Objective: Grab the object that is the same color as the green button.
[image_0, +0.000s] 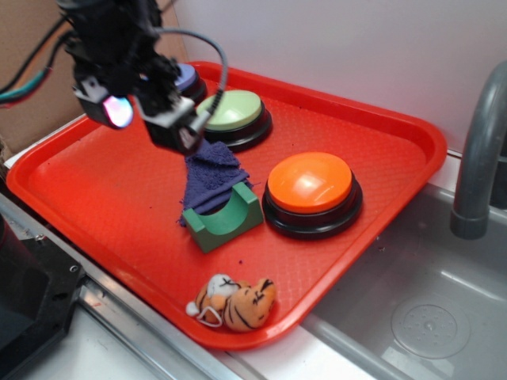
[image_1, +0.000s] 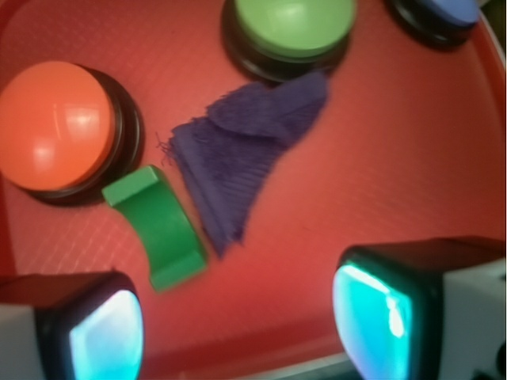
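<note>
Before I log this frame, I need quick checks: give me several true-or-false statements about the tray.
1. The small dark green notched block lies beside the purple-blue cloth. True.
2. The gripper holds the block. False: its fingers are apart with nothing between them.
3. The pale green dome button sits at the cloth's far end. True.
4. The orange striped tiger plush lies on the orange dome button. False: it lies on the red plastic tray near the front rim.
</note>
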Controlling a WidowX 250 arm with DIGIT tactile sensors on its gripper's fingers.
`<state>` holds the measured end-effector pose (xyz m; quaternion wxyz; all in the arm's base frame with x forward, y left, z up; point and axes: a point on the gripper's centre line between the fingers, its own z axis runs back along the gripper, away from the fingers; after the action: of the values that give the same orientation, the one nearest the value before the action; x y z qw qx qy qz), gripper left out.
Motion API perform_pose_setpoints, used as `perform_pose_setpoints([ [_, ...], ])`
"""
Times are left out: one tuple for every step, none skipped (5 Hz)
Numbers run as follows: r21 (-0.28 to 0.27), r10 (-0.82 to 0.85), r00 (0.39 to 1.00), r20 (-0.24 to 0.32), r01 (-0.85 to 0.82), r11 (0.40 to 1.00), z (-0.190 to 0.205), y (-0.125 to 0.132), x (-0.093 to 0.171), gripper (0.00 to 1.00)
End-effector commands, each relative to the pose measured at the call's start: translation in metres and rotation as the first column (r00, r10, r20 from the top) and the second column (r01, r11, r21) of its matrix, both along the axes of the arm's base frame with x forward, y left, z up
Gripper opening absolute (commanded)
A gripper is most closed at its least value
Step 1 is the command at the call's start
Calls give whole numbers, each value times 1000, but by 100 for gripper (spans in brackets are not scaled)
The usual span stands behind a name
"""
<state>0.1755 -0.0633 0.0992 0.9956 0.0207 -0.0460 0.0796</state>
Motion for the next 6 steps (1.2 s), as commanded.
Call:
perform_pose_setpoints([
  [-59,-111,989,-97,105,993,-65,-27,12,100],
  [-36,-106,986,-128,103,994,-79,-26,11,100],
  [-40,-115,984,-140,110,993,-81,-27,8,100],
  [-44,-110,987,-120,105,993,-76,-30,3,0],
  [-30,-119,986,-115,116,993,-71,-37,-4,0],
  [30,-110,987,-120,114,993,-48,-30,-5,0],
])
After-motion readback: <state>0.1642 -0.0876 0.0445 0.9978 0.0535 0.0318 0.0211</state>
